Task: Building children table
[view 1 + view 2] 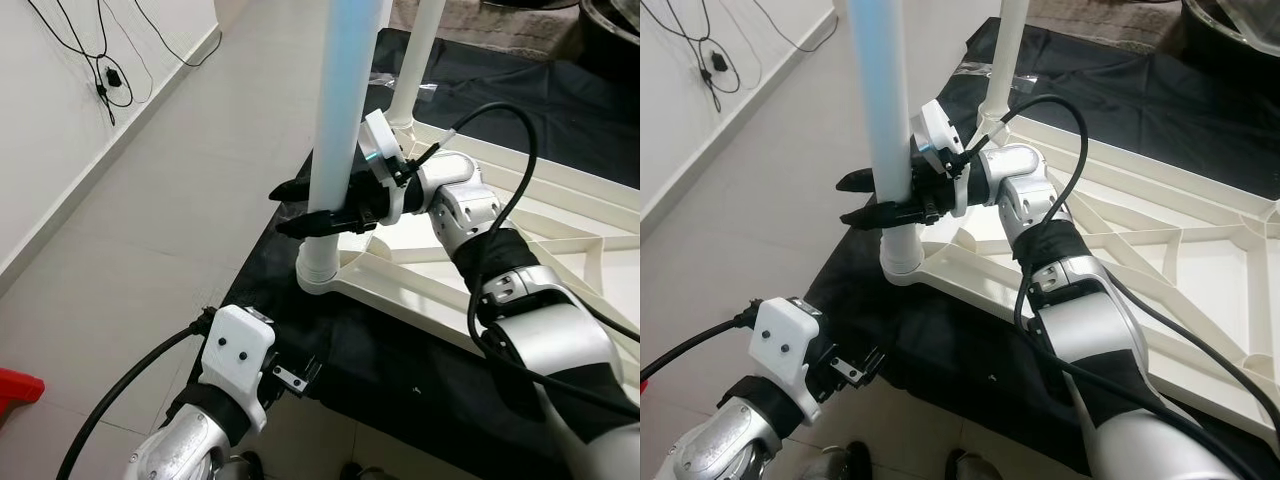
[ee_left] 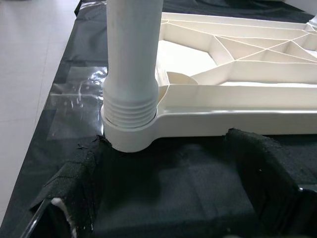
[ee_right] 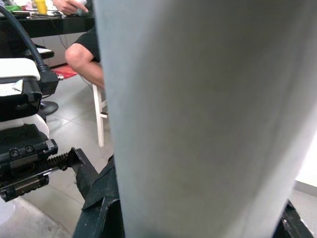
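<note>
Gripping leg: right end effector [image 1: 305,208] clenched on white leg [image 1: 335,120] just above its threaded base; prob. to turn it tight or hold it upright.
Leg pos: stands upright in corner socket [image 2: 130,138] at near-left corner of tabletop; threads visible above socket, so likely not fully seated.
Tabletop [image 1: 560,215]: upside down, ribs up, on black sheet [image 1: 400,360] over work table; gives access to sockets.
2nd leg [image 1: 418,60]: already standing at far corner.
Left end effector [image 1: 290,378]: low, near side, just short of socket, fingers apart, holding nothing; prob. on standby.
</note>
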### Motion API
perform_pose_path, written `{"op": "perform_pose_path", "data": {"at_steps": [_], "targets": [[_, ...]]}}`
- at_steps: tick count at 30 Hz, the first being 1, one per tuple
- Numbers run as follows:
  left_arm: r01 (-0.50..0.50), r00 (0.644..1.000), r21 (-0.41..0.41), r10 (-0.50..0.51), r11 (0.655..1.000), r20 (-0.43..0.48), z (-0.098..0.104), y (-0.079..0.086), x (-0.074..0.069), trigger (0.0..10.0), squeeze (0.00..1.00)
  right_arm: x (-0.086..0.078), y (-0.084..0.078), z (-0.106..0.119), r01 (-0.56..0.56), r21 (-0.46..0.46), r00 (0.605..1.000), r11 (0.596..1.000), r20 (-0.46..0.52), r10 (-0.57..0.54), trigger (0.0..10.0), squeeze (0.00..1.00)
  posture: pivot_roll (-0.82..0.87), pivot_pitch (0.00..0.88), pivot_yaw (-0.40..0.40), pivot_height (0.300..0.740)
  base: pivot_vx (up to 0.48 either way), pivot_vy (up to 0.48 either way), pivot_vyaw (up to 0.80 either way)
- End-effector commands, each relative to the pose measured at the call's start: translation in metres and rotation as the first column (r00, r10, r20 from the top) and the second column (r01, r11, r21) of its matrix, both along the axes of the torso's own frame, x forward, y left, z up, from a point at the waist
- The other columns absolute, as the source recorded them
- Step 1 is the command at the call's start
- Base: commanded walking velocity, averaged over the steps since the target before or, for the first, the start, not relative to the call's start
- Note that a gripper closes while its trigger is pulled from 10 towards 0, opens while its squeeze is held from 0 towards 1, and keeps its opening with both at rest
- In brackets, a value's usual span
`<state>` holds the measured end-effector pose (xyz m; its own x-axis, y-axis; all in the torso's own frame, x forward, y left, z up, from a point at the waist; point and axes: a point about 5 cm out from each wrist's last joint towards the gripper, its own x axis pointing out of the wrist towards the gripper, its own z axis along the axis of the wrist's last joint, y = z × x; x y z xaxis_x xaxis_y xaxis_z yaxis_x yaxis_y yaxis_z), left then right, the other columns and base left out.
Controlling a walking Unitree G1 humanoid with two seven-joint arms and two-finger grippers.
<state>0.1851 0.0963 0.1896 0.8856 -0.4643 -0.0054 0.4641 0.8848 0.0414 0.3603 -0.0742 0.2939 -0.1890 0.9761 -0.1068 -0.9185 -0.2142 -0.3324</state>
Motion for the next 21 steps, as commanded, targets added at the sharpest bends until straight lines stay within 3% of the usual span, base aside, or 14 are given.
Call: {"op": "perform_pose_path", "data": {"at_steps": [1, 4, 14, 21], "targets": [[0.003, 1.0, 0.006, -0.003, 1.0, -0.01, -0.001, -0.001, -0.004, 10.0, 0.0, 0.001, 0.003, -0.04, 0.002, -0.131, 0.993, 0.991, -0.119, -0.018, 10.0, 0.0, 0.14, 0.322, -0.082, 0.74, 0.0, 0.0, 0.0], [-0.008, 1.0, 0.004, 0.008, 1.0, -0.009, -0.001, -0.001, -0.003, 10.0, 0.0, 0.008, 0.006, -0.037, 0.101, -0.082, 0.981, 0.992, -0.157, -0.113, 10.0, 0.0, 0.14, 0.326, -0.095, 0.74, 0.0, 0.0, 0.0], [-0.021, 1.0, 0.003, 0.021, 1.0, -0.012, -0.002, 0.0, 0.0, 10.0, 0.0, 0.016, 0.0, -0.034, 0.228, 0.015, 0.943, 0.974, -0.25, -0.217, 10.0, 0.0, 0.14, 0.328, -0.091, 0.74, 0.0, 0.0, 0.0], [-0.019, 1.0, 0.005, 0.019, 1.0, -0.009, -0.002, -0.001, 0.001, 10.0, 0.0, 0.013, -0.008, -0.04, 0.209, 0.049, 0.95, 0.977, -0.248, -0.191, 10.0, 0.0, 0.14, 0.327, -0.084, 0.74, 0.0, 0.0, 0.0]]}}
